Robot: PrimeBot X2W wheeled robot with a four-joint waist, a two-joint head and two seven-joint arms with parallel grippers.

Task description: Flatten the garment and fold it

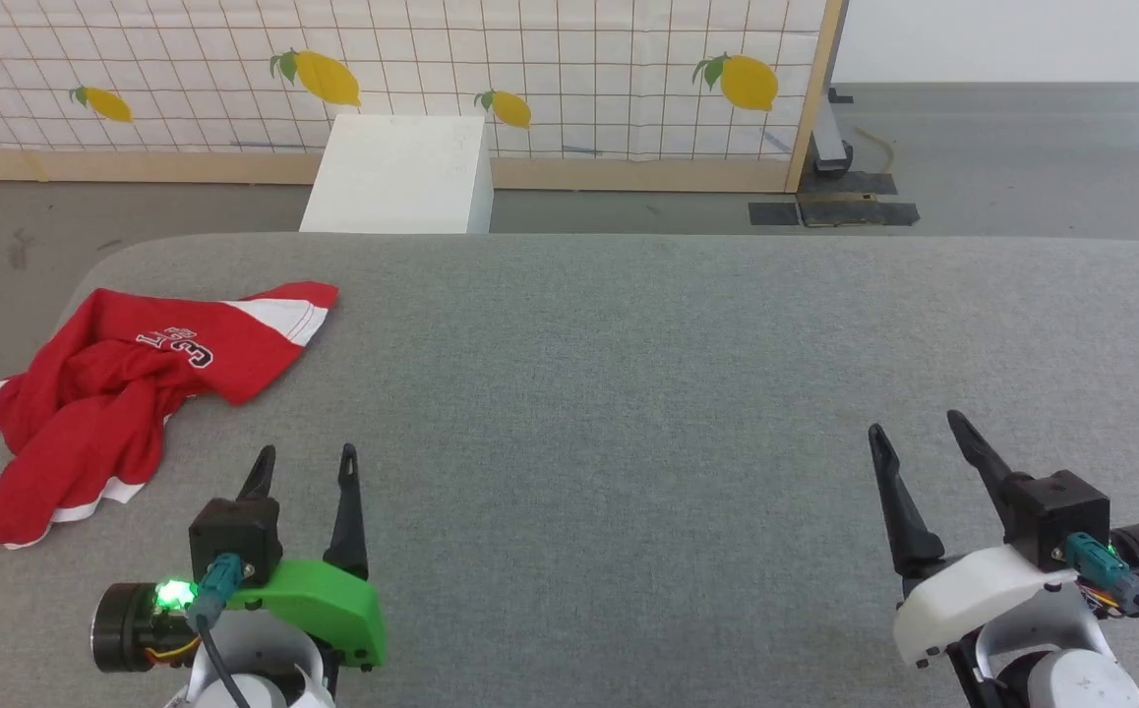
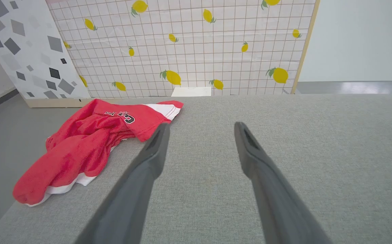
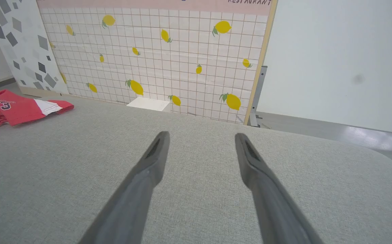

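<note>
- The left gripper (image 1: 307, 450) is seen at the lower left of the head view. It is held well above the grey padded table (image 1: 629, 374) with its two dark fingers pointed away from the robot.
- Its fingers are spread apart, and bare table surface is seen between them in the left wrist view.
- The right gripper (image 1: 914, 423) is seen at the lower right, also held well above the table. Its fingers are tilted slightly toward the robot's left.
- These fingers are parted too, and nothing is clamped between them.
- The garment (image 1: 127, 383) is found crumpled in a heap near the table's left edge, beyond and to the left of the left gripper. It is touched by neither gripper.
- One red leg with a white hem band and white lettering is stretched toward the table's middle. Another white-trimmed hem is laid nearest the robot.
- A white box (image 1: 397, 177) is seen on the floor past the table's far edge, in front of a lemon-patterned screen (image 1: 550, 69).
</note>
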